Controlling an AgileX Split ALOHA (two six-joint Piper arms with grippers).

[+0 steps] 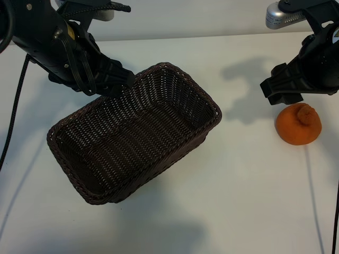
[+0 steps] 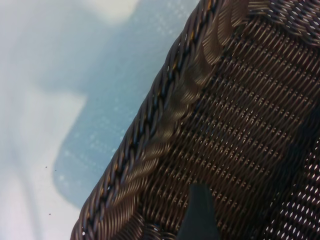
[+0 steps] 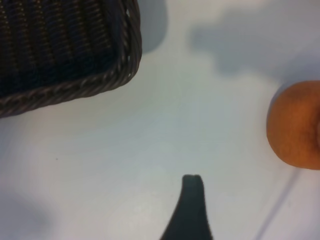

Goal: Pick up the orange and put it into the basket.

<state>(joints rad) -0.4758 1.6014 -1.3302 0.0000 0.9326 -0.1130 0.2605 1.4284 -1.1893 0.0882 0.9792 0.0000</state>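
The dark-brown wicker basket (image 1: 132, 132) lies slantwise on the white table, left of centre, with nothing in it. My left gripper (image 1: 119, 84) hovers open at its far left rim; in the left wrist view one dark finger (image 2: 200, 215) shows over the woven inner wall beside the braided rim (image 2: 165, 115). The orange (image 1: 296, 126) sits on the table at the right, its knobby bump up. My right gripper (image 1: 278, 90) hangs open just beyond and left of it, not touching. The right wrist view shows one finger (image 3: 192, 205) over bare table, the orange (image 3: 295, 125) off to one side, and a corner of the basket (image 3: 60, 50).
A black cable (image 1: 13, 106) runs down the left side of the table. A cable's thin shadow runs from the orange toward the front edge. A silver fitting (image 1: 283, 16) stands at the back right. Bare table lies between basket and orange.
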